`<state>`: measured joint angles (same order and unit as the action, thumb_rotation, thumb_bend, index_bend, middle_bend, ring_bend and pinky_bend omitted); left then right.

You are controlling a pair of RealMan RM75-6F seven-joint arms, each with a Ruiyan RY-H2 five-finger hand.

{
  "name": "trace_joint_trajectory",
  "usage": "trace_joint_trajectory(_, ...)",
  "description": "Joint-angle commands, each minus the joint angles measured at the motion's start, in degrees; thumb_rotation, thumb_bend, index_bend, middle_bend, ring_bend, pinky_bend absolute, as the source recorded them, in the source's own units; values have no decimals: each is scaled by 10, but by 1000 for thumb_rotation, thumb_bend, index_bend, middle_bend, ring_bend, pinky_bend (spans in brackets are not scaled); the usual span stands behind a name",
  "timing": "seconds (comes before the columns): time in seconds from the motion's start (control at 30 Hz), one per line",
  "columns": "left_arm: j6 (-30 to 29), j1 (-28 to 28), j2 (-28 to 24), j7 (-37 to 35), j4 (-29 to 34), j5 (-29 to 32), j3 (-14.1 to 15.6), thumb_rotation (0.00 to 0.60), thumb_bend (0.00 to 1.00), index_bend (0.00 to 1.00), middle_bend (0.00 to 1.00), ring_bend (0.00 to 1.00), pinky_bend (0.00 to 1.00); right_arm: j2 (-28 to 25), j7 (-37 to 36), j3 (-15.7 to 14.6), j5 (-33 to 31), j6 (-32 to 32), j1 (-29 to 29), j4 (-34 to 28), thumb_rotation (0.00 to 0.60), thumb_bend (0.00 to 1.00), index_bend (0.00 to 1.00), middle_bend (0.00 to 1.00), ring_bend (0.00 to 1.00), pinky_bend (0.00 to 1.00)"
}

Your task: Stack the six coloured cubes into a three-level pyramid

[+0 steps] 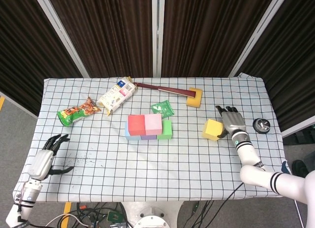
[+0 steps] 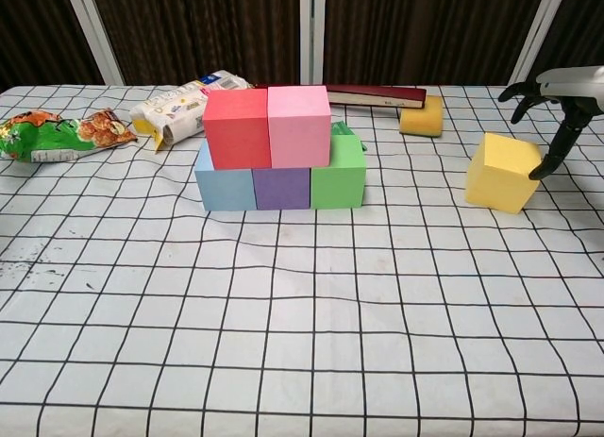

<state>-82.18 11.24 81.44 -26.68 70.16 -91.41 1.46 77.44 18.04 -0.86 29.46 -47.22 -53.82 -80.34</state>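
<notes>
Yellow cube (image 2: 504, 172) sits turned cornerwise, right hand (image 2: 559, 98) open beside it.

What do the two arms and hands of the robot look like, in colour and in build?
Both arms are glossy white. The right arm has rounded segments and black rings at its joints. Each hand has a silver-grey metal back and thin black fingers: the right hand beside the yellow cube, the left hand at the table's left edge. The wrists are slim and white. No sleeves or lettering are visible.
</notes>
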Motion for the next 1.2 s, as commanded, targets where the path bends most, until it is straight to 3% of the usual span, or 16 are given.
trace_joint_trajectory(0.03,0,0,-1,-2,0,0,0,600,3,75,167,40,67,-6,1,11,14,-6,5,-10,600,0,0,163,0,0)
trace_joint_trajectory(0.37,-2,1,0,-4,2,-1,0,600,3,75,167,40,67,-36,14,31,27,-3,13,-61,600,0,0,169,0,0)
trace_joint_trajectory(0.87,0,-1,1,-6,-2,2,1,600,3,75,167,40,67,25,59,34,-10,-16,18,-12,600,0,0,232,0,0)
trace_joint_trajectory(1.03,1,-1,2,-7,-3,2,1,600,3,75,167,40,67,45,78,42,-7,-62,27,-2,600,9,0,395,33,0)
trace_joint_trajectory(1.2,1,0,3,-7,-4,1,1,600,3,75,167,40,67,40,88,53,1,-82,37,-16,600,99,0,521,107,0)
